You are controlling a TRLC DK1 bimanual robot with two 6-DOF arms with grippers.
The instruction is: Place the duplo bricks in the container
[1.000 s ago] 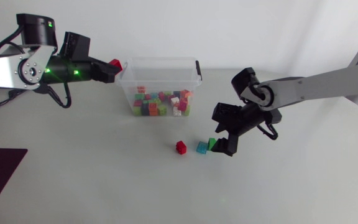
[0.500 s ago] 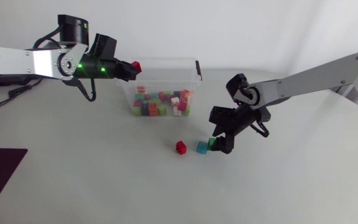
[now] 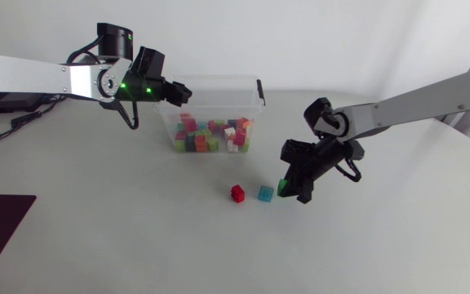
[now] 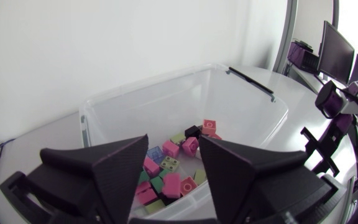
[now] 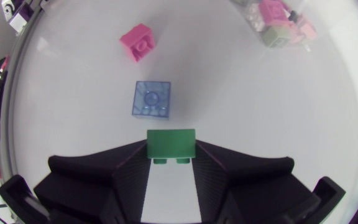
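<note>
- Right matte black gripper (image 5: 171,151) is clamped on a small green plastic duplo brick (image 5: 171,144). Its long axis runs finger to finger, with two studs facing the wrist.
- Translucent blue brick (image 5: 151,99) sits just ahead, small red brick (image 3: 237,193) beyond (looks pink from the wrist).
- Left gripper (image 4: 173,148) has its fingers apart, above the clear plastic container (image 4: 247,106) of mixed bricks (image 3: 210,135).

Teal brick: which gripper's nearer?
Right. The right gripper is just beside the teal brick, shut on a green brick. The left gripper hangs open over the container, well away from it.
</note>
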